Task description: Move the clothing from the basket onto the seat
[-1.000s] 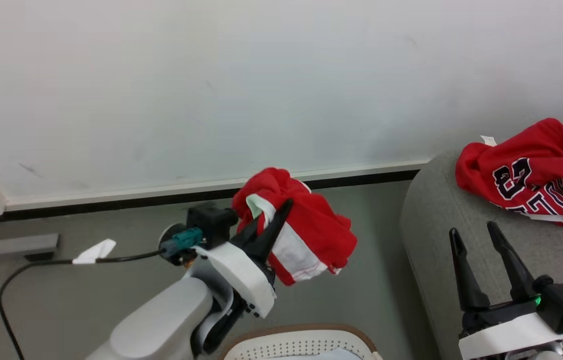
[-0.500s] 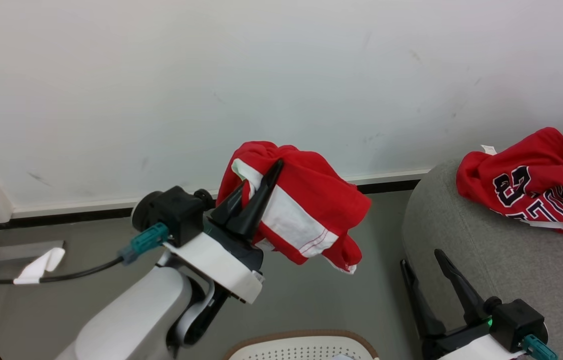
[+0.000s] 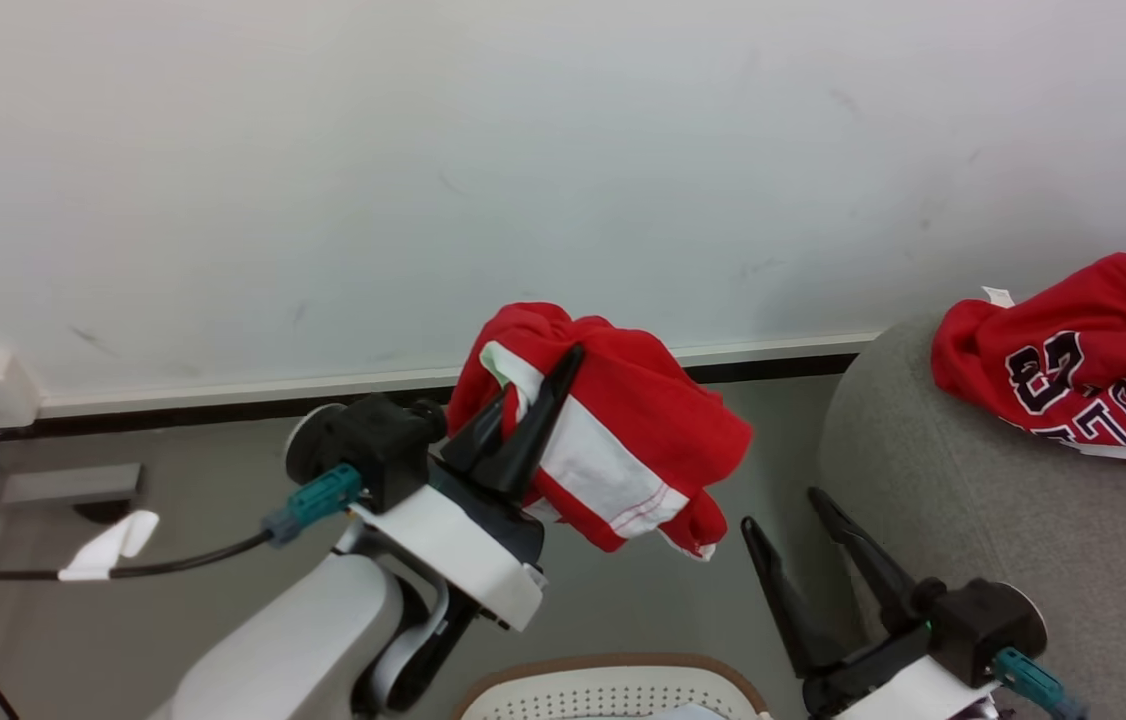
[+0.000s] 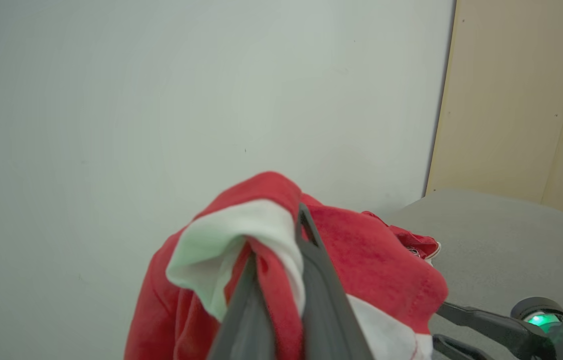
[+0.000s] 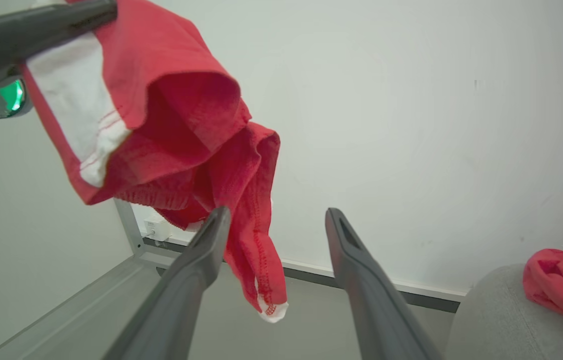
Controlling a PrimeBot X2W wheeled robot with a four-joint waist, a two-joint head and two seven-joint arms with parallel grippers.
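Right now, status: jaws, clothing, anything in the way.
Left jaws shut on red garment, held clear of basket. Jersey on seat. Right jaws open, empty, between garment and seat.

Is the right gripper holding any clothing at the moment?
No, the right gripper stands open, apart from the red garment.

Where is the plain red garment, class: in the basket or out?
Out: the garment hangs bunched from the shut left claw, clear of the basket.
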